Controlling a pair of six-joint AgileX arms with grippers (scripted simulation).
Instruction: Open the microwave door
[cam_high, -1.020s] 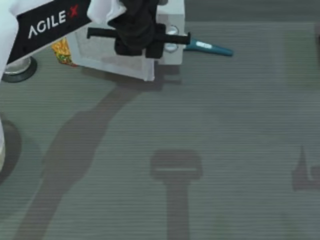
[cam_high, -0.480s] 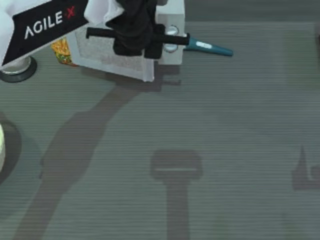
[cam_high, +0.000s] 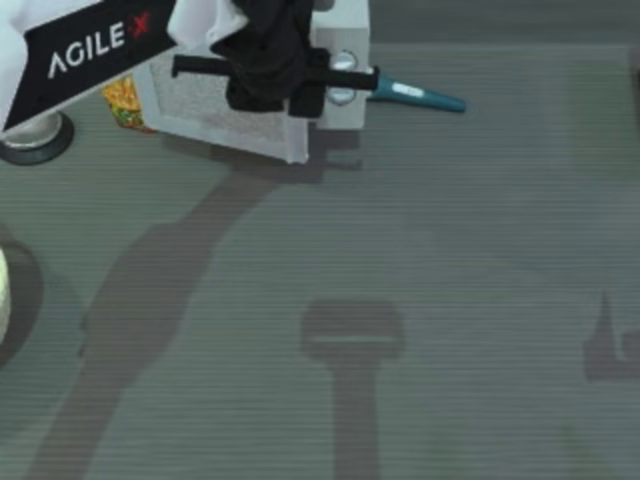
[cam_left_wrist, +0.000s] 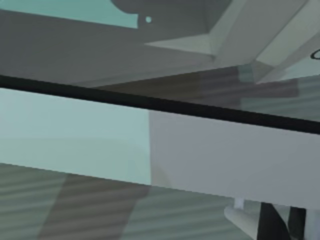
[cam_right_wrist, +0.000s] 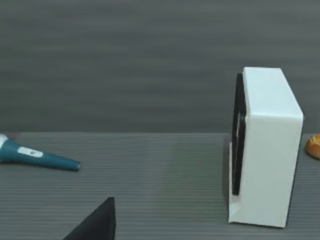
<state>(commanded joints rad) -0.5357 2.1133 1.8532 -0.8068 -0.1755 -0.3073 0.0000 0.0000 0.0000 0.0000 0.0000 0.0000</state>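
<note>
Grey ribbed tabletop (cam_high: 450, 260), far edge: left gripper (cam_high: 268, 70), black, sits over the front of one small boxy light grey microwave (cam_high: 345, 20); finger state cannot be told. One pale grey microwave door with speckled mesh window (cam_high: 215, 115) is swung partly outward. One teal-handled tool (cam_high: 415, 96) lies just right. Right arm unseen; its wrist view shows one white box (cam_right_wrist: 267, 150).

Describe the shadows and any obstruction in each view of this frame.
Top view: the left arm casts a long dark shadow across the table and covers much of the microwave; the microwave door shadows the table below it. Left wrist view: too close, pale panels, a dark edge and ribbed tabletop with a dark shadow band. Right wrist view: evenly lit, a teal tool clear.
</note>
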